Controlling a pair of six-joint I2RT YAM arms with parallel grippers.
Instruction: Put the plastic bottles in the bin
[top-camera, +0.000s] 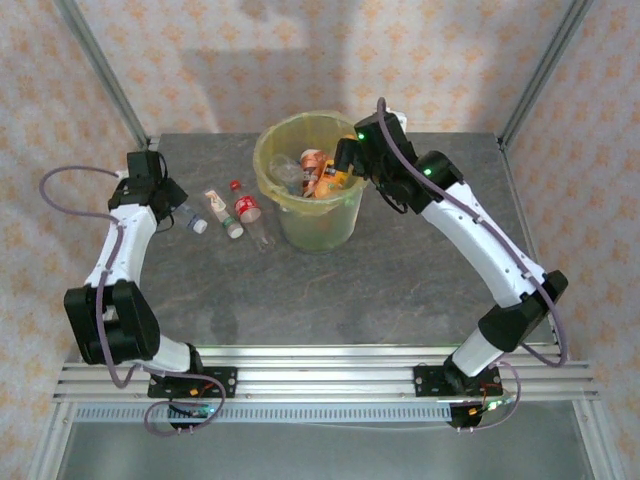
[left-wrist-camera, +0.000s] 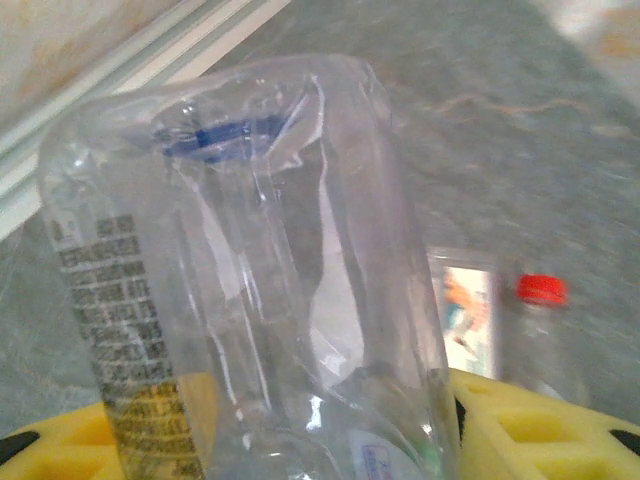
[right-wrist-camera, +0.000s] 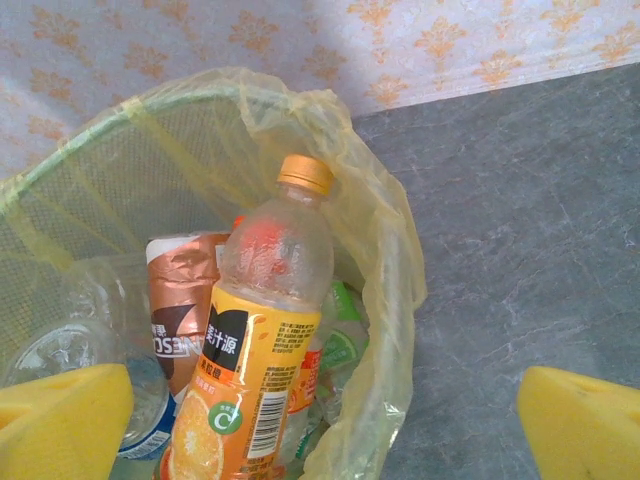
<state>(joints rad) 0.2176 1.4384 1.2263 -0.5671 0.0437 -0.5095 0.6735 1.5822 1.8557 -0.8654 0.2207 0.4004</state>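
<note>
Top view: the bin (top-camera: 320, 225) is round and pale yellow-green, with a yellow bag folded over its rim. It stands at the far middle of the grey table (top-camera: 400, 290). Two plastic bottles lie close together on the table left of it: a white-labelled bottle (top-camera: 222, 213), and a red-capped bottle (top-camera: 250, 212) just beside the bin. My left gripper (top-camera: 175, 207) is at a clear crushed bottle further left, above the table; from up here I can't tell the grip. My right gripper (top-camera: 344, 162) hangs over the bin's right rim. More bottles sit inside, an orange-labelled bottle (top-camera: 328, 182) clearest.

Left wrist view: detail too small from above. The clear crushed bottle (left-wrist-camera: 270, 300) sits between my left pads (left-wrist-camera: 540, 425), both against its sides, so I'm clamped on it. Its walls are creased and flattened, with a blue ring near the far end and a strip of black print down one side. Beyond it, blurred, are a white label and a red cap.

Right wrist view: my right pads (right-wrist-camera: 60, 420) sit at the bottom corners, wide apart with nothing between them. Below, in the bin, the orange-labelled bottle (right-wrist-camera: 255, 350) leans with its orange cap up and barcode showing. A brown-labelled bottle (right-wrist-camera: 185, 290) lies behind it, and a clear blue-labelled bottle (right-wrist-camera: 90, 355) is at lower left. The bag is translucent and wrinkled.
</note>
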